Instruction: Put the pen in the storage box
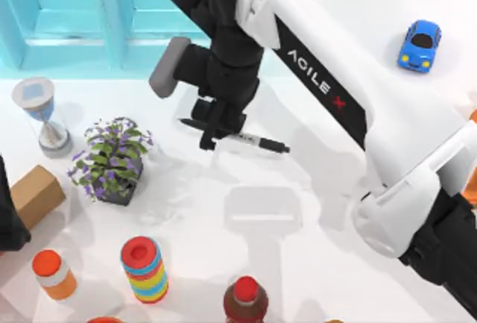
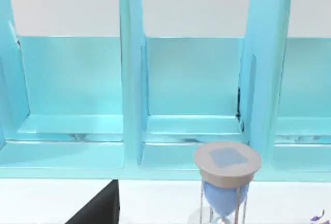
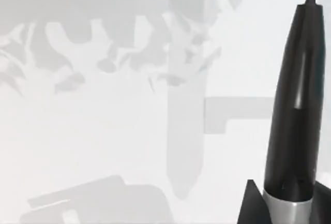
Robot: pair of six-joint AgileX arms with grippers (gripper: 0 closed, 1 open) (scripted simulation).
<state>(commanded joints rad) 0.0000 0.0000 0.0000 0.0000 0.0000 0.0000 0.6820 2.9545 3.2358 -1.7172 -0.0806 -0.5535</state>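
My right gripper [image 1: 212, 133] hangs over the middle of the table, just in front of the storage box [image 1: 112, 10], and is shut on the pen [image 1: 257, 142]. The pen lies level across the jaws, white barrel with black print toward the right, dark end toward the left. In the right wrist view the pen's black tapered end [image 3: 295, 120] juts out between the fingers [image 3: 249, 206], and its shadow falls apart from it on the white table. The light-blue storage box [image 2: 132, 79] stands at the back left with upright dividers. My left arm [image 1: 7, 215] is parked at the left edge.
An hourglass [image 1: 41, 114] [image 2: 226, 169] stands before the box, with a purple-flowered pot plant [image 1: 112, 159] and a brown block [image 1: 33, 192] near it. Bottles [image 1: 145, 267] [image 1: 54, 274] [image 1: 246, 300] line the front edge. A blue toy car [image 1: 419, 45] sits back right.
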